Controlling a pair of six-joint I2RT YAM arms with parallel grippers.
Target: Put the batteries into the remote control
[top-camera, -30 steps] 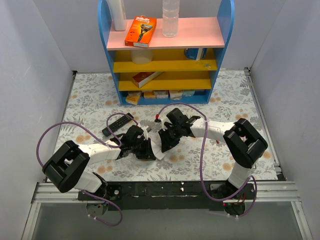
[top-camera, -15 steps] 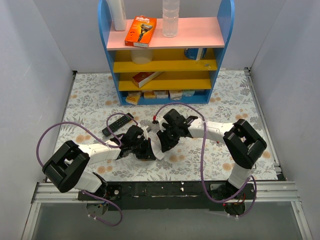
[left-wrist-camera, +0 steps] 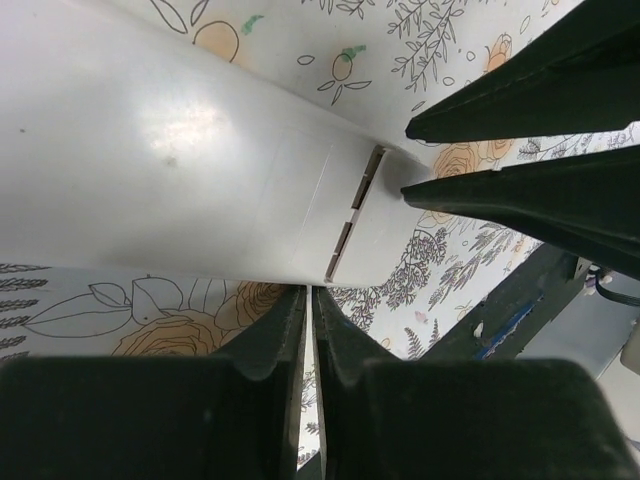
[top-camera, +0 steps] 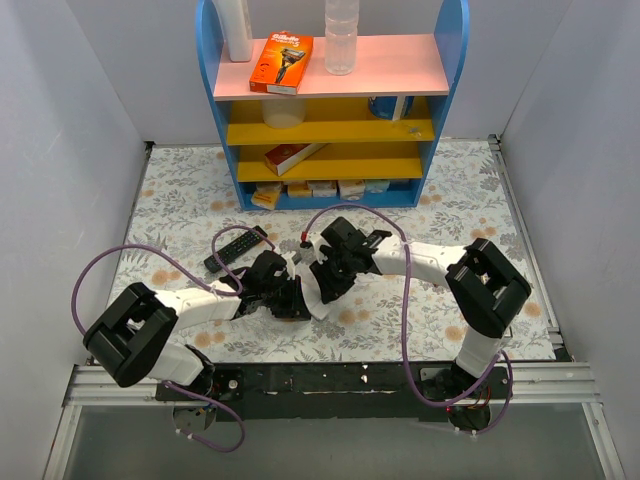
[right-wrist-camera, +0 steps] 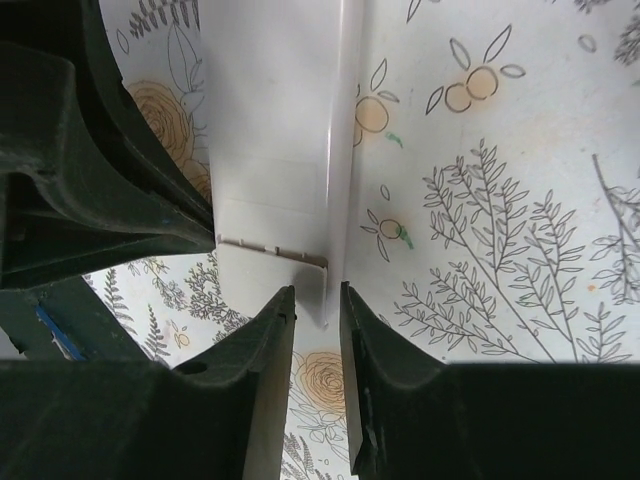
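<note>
The remote control (top-camera: 316, 293) lies white back up on the flowered cloth between my two grippers. Its battery-cover seam (left-wrist-camera: 355, 212) shows close to the end. My left gripper (left-wrist-camera: 310, 296) is shut, its tips resting against the remote's long edge (left-wrist-camera: 200, 270). My right gripper (right-wrist-camera: 313, 303) stands slightly open, its tips either side of the end corner of the remote (right-wrist-camera: 270, 150), just past the cover seam. In the top view the left gripper (top-camera: 291, 296) and the right gripper (top-camera: 326, 280) almost meet over the remote. The batteries are out of view.
A longer black remote (top-camera: 236, 249) lies on the cloth to the left behind my left arm. A blue shelf unit (top-camera: 335, 110) stands at the back with a razor box (top-camera: 281, 62), a bottle (top-camera: 341, 38) and small boxes. Purple cables loop beside both arms.
My right gripper has turned a little in place. The left arm and the remote stay where they were.
</note>
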